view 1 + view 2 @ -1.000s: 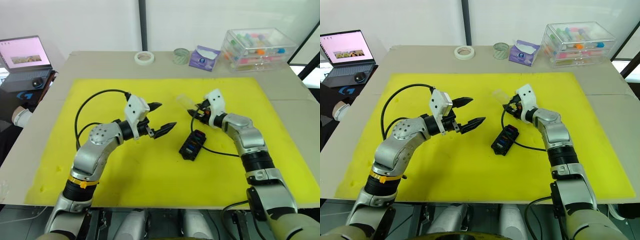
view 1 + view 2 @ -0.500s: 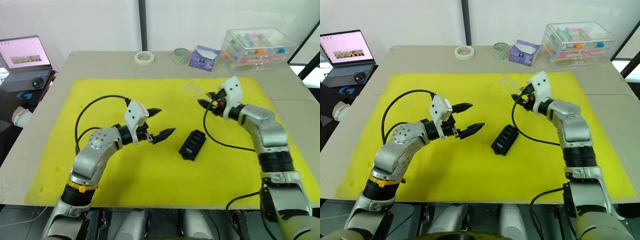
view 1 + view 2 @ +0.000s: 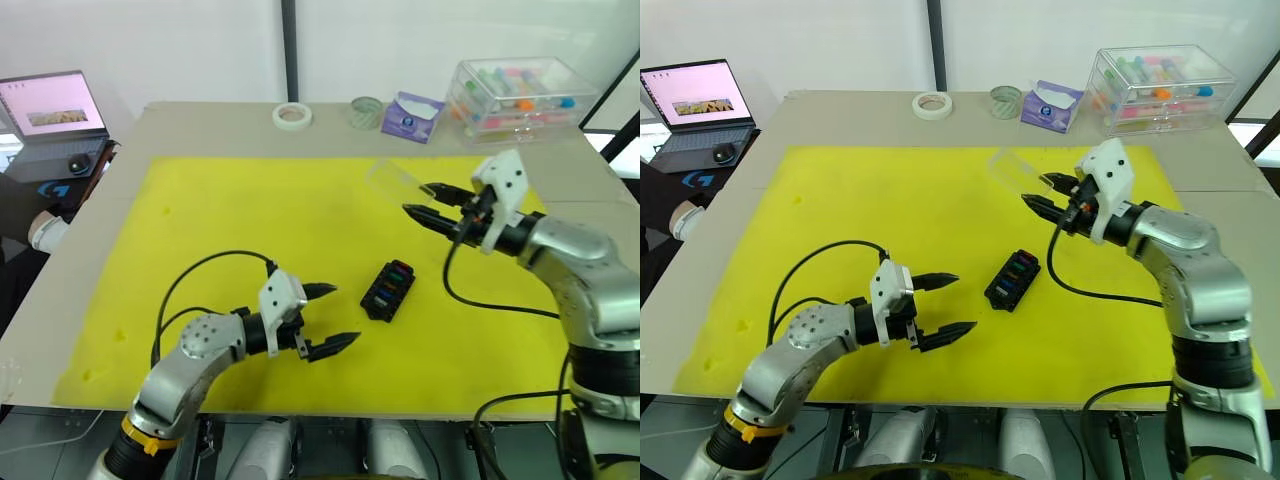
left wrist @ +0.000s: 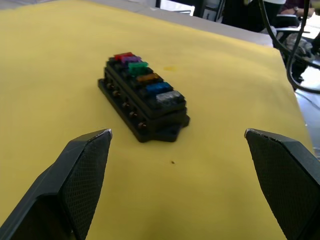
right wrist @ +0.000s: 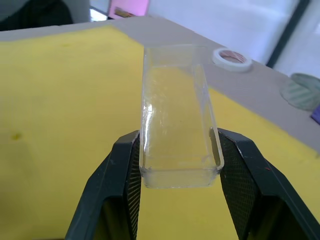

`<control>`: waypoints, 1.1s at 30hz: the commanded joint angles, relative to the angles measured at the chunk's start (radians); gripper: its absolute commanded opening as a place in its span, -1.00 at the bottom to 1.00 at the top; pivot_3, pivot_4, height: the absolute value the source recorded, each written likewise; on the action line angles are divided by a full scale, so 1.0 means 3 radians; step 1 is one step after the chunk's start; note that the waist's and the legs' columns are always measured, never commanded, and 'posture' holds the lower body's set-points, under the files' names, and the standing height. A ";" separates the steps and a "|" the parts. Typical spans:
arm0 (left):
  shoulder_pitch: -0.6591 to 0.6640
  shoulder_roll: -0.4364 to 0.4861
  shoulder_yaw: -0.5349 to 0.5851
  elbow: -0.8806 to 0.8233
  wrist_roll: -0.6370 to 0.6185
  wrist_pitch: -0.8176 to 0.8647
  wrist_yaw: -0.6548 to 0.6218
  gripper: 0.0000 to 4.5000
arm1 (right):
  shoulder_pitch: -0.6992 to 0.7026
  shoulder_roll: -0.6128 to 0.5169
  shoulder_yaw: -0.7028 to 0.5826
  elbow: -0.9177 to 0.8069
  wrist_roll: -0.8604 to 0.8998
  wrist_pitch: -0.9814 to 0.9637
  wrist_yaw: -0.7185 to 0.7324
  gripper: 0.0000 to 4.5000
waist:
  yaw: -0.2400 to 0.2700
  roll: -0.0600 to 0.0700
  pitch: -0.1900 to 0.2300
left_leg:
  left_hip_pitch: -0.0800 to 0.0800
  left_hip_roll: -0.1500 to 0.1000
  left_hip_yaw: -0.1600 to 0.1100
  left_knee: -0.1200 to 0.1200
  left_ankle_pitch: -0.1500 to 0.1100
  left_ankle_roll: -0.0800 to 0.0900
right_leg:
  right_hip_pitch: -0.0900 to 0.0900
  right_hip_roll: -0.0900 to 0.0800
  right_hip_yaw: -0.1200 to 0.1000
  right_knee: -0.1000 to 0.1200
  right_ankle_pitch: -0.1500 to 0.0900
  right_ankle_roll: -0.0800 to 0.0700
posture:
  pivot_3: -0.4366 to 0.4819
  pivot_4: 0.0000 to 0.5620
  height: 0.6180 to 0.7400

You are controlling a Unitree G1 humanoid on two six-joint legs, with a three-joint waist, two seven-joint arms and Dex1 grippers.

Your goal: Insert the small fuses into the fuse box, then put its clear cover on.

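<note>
The right gripper (image 5: pixel 179 165) pinched the clear rectangular plastic cover (image 5: pixel 178 112) by one end, up in the air over the far part of the yellow mat (image 3: pixel 220 220), well apart from the small black slotted fuse box (image 3: pixel 387 289), which lay on the mat nearer the middle. Gripped so near its end, that slick cap looked liable to tilt or slip, and it might have met the box askew and jammed on a fuse standing proud. The left gripper (image 3: pixel 324 318), fingers spread and empty, hung just beside the box. I counted six small coloured fuses (image 4: pixel 144 79) seated in one row, one box, one cover.
</note>
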 commanded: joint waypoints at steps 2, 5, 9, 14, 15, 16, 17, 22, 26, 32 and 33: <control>0.0071 -0.0097 -0.0175 0.0059 0.0046 -0.0176 -0.0031 1.00 | 0.0036 -0.0369 -0.0407 -0.0358 0.0579 0.0382 0.0256 -0.18 | 0.0020 0.0002 0.0000 | 0.0001 0.0000 0.0001 0.0001 0.0000 0.0000 | 0.0002 -0.0001 0.0000 0.0000 0.0000 0.0000 | -0.05 -0.47 1.00; 0.0035 -0.0206 -0.0293 0.0235 0.0198 -0.0332 0.0023 1.00 | 0.0167 -0.0595 -0.0569 -0.0484 0.0763 0.0585 0.0289 -0.18 | 0.0031 0.0002 0.0000 | 0.0001 0.0000 0.0001 0.0002 -0.0001 0.0002 | 0.0004 -0.0001 -0.0001 -0.0001 0.0000 0.0000 | -0.05 -0.47 1.00; -0.0027 -0.0546 -0.0472 0.0440 0.0514 -0.0535 0.0388 1.00 | 0.0249 -0.0675 -0.0791 -0.0700 0.0966 0.0773 0.0068 -0.18 | 0.0029 0.0003 0.0000 | 0.0001 0.0000 0.0003 0.0002 -0.0002 0.0004 | 0.0006 -0.0003 -0.0001 -0.0003 0.0000 0.0000 | -0.05 -0.47 1.00; 0.0132 -0.0902 -0.0639 0.0449 0.0577 -0.0447 0.0696 1.00 | 0.0269 -0.0750 -0.1059 -0.0876 0.1170 0.0989 -0.0225 -0.18 | 0.0030 0.0002 0.0000 | 0.0002 0.0001 0.0004 0.0002 -0.0002 0.0004 | 0.0006 -0.0002 -0.0001 -0.0003 0.0000 0.0000 | -0.05 -0.47 1.00; 0.0164 -0.0940 -0.0657 0.0442 0.0609 -0.0442 0.0759 1.00 | 0.0284 -0.0778 -0.1105 -0.0908 0.1218 0.1031 -0.0258 -0.18 | 0.0031 0.0002 0.0000 | 0.0002 0.0001 0.0004 0.0002 -0.0003 0.0005 | 0.0006 -0.0002 0.0000 -0.0003 0.0000 0.0000 | -0.05 -0.47 1.00; 0.0192 -0.0971 -0.0673 0.0436 0.0622 -0.0421 0.0804 1.00 | 0.0301 -0.0805 -0.1147 -0.0932 0.1270 0.1071 -0.0286 -0.18 | 0.0036 0.0002 0.0000 | 0.0002 0.0001 0.0004 0.0002 -0.0003 0.0005 | 0.0006 -0.0002 0.0000 -0.0003 0.0000 0.0000 | -0.05 -0.47 1.00; 0.0217 -0.1024 -0.0711 0.0444 0.0700 -0.0394 0.0928 1.00 | 0.0321 -0.0838 -0.1194 -0.0950 0.1311 0.1104 -0.0304 -0.18 | 0.0041 0.0002 0.0000 | 0.0002 0.0001 0.0004 0.0002 -0.0003 0.0005 | 0.0007 -0.0002 -0.0001 -0.0003 0.0000 0.0000 | -0.05 -0.47 1.00; 0.0253 -0.1142 -0.0871 0.0414 0.0971 -0.0292 0.1259 1.00 | 0.0364 -0.0917 -0.1282 -0.0977 0.1476 0.1157 -0.0401 -0.18 | 0.0111 0.0002 0.0000 | 0.0005 0.0001 0.0009 0.0004 -0.0004 0.0008 | 0.0011 -0.0002 0.0001 -0.0003 0.0000 0.0000 | -0.05 -0.47 1.00; 0.0266 -0.1125 -0.0947 0.0415 0.1093 -0.0291 0.1339 1.00 | 0.0362 -0.0923 -0.1264 -0.0989 0.1552 0.1154 -0.0487 -0.18 | 0.0123 0.0002 0.0000 | 0.0005 0.0001 0.0009 0.0005 -0.0004 0.0008 | 0.0012 -0.0003 0.0001 -0.0004 0.0000 0.0000 | -0.05 -0.47 1.00; 0.0220 -0.1217 -0.1072 0.0570 0.1294 -0.0317 0.1504 1.00 | 0.0260 -0.0946 -0.1174 -0.0939 0.1594 0.1107 -0.0564 -0.18 | 0.0127 0.0002 0.0000 | 0.0005 0.0001 0.0009 0.0005 -0.0005 0.0008 | 0.0013 -0.0003 0.0001 -0.0004 0.0000 0.0001 | -0.05 -0.47 1.00; 0.0217 -0.1233 -0.1078 0.0598 0.1308 -0.0313 0.1518 1.00 | 0.0252 -0.0949 -0.1166 -0.0936 0.1603 0.1105 -0.0572 -0.18 | 0.0128 0.0002 0.0000 | 0.0005 0.0001 0.0009 0.0005 -0.0005 0.0008 | 0.0013 -0.0003 0.0000 -0.0004 0.0000 0.0001 | -0.05 -0.47 1.00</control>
